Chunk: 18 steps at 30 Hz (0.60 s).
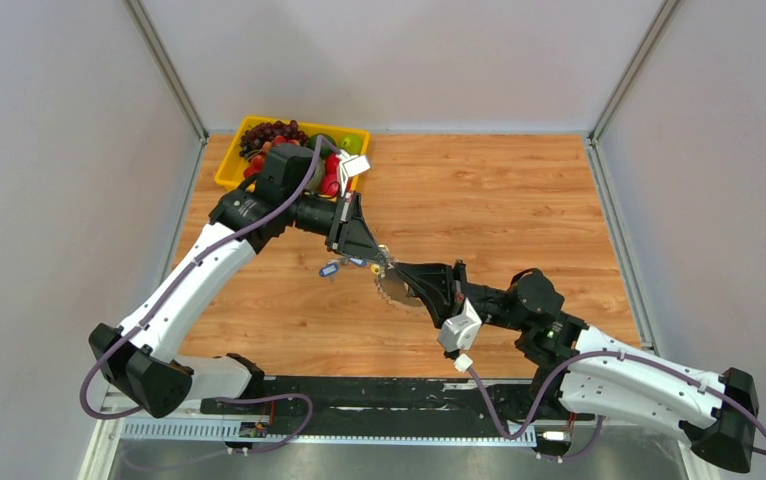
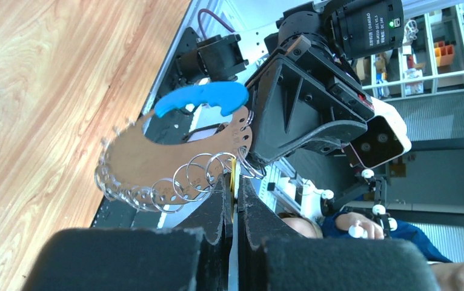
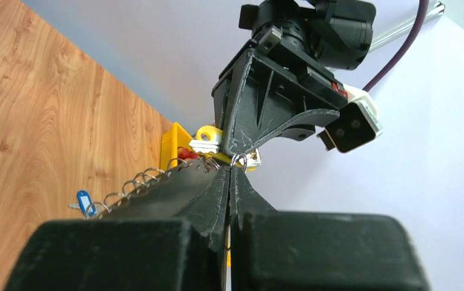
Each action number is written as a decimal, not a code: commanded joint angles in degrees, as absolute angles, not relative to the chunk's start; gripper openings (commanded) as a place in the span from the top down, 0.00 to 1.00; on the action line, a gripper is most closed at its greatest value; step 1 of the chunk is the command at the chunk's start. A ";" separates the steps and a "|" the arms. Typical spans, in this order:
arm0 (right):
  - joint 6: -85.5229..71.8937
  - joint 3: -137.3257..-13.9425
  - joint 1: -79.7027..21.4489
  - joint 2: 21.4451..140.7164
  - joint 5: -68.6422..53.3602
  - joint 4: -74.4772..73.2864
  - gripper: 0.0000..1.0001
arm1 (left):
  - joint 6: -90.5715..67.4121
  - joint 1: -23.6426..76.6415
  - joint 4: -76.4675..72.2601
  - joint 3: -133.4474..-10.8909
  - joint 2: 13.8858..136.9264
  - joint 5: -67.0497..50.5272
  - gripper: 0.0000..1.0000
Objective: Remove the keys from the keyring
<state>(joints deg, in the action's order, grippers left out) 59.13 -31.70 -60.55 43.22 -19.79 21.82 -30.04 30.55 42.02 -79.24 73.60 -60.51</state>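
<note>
The keyring [image 1: 396,291] is a flat crescent plate with a bright blue handle [image 2: 205,97] and several small split rings [image 2: 187,179] along its curved edge. It hangs in the air between my two grippers. My right gripper [image 1: 402,273] is shut on one end of the plate [image 3: 169,185], and its jaws [image 3: 229,173] are pressed together. My left gripper [image 1: 377,257] meets it tip to tip and is shut [image 2: 234,179] on a yellow-tagged key [image 3: 208,133] at the plate's end ring. The other rings that show look empty.
Two small loose tagged keys [image 1: 329,268] lie on the wooden table just left of the grippers; one blue tag shows in the right wrist view [image 3: 84,202]. A yellow basket [image 1: 227,165] with grapes and other fruit stands at the back left, behind the left arm.
</note>
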 commanded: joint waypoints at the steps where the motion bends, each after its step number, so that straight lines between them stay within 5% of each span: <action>1: 62.29 -32.46 -60.98 42.51 -26.10 25.54 1.00 | -32.07 29.22 36.33 -78.12 72.75 -61.40 1.00; 5: 61.97 -34.66 -61.00 43.46 -25.69 22.69 0.98 | -32.96 29.25 34.76 -77.18 72.83 -62.34 1.00; 9: 57.18 -37.02 -61.00 43.37 -24.50 18.60 0.67 | -33.45 29.21 33.45 -77.47 71.77 -62.20 1.00; 18: 27.85 -40.26 -60.83 41.67 -10.76 16.89 0.50 | -31.13 29.26 34.62 -78.79 70.62 -62.80 1.00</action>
<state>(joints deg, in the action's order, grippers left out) 44.99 -36.47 -60.71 42.26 -18.94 17.63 -32.03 29.43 36.95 -76.69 73.23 -60.99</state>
